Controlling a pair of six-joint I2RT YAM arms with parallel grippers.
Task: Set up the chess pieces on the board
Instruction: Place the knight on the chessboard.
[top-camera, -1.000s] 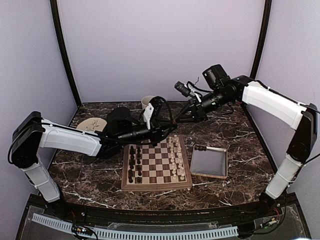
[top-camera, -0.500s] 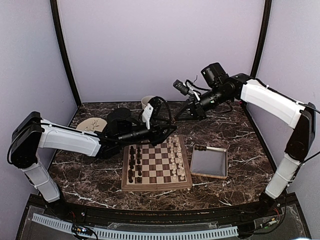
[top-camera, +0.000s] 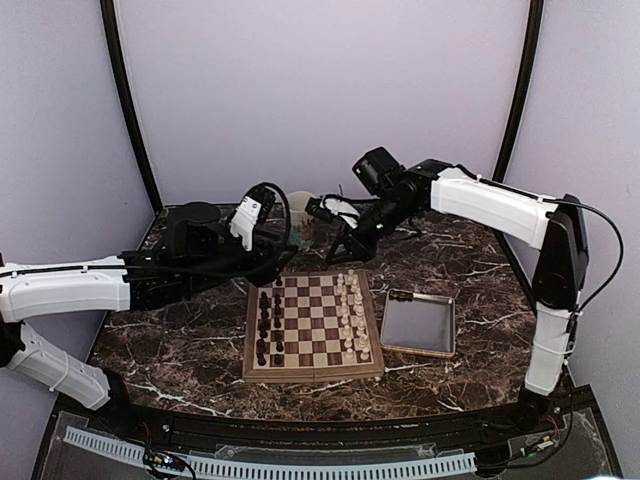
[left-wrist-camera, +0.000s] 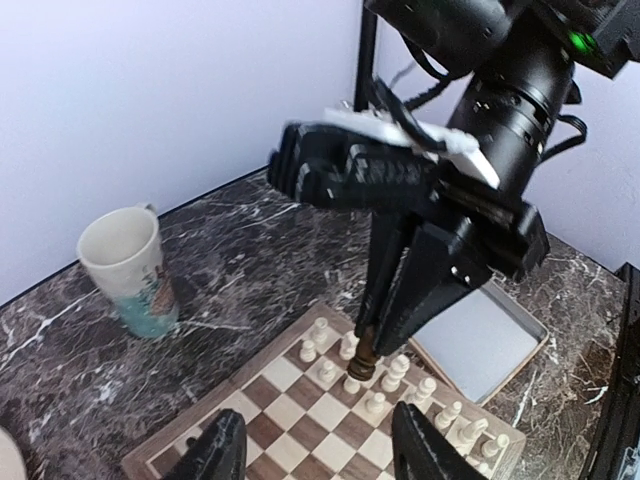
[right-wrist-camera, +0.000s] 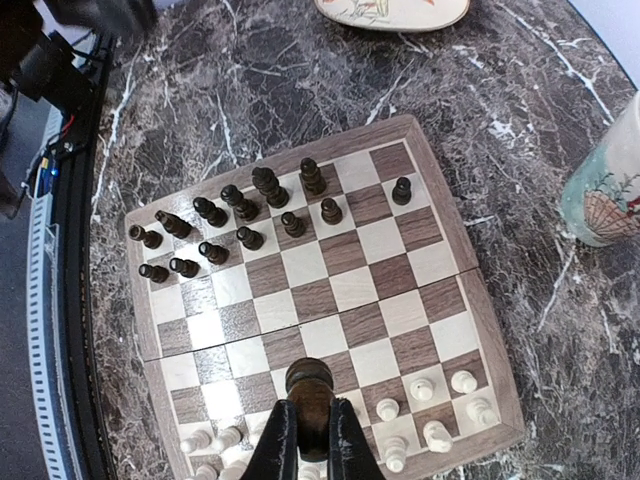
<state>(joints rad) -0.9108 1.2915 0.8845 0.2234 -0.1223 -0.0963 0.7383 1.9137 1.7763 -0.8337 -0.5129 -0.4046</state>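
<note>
Right wrist view gives you what the top view can't. The right gripper (right-wrist-camera: 310, 440) is clamped on a dark chessman (right-wrist-camera: 308, 385), its round base poking out below the fingertips, over the board (right-wrist-camera: 360, 290) near the cream rows. From above that grip is just a black tangle.

Left wrist view shows the same grip side-on: piece upright, base well above the cream chessmen (left-wrist-camera: 385, 395) at the board's far right corner. The left gripper (left-wrist-camera: 320, 450) has its fingers well apart with nothing between them, only checkered squares showing through the gap.

The chess pieces (top-camera: 266, 325) are small turned wood, the dark brown ones in two ragged columns along the board's left edge, the cream ones along its right. The board sits mid-desk (top-camera: 200, 350), toward the near edge.

The tray (top-camera: 418, 325) is just beside the board's right edge. The mug (left-wrist-camera: 125, 270) stands near the desk's far edge, behind the middle of the board's far edge, and in the top view the arms half hide it. A plate (right-wrist-camera: 390, 10) shows only at the right wrist frame's edge, past the dark side. Both arms cross over the board's far edge.
</note>
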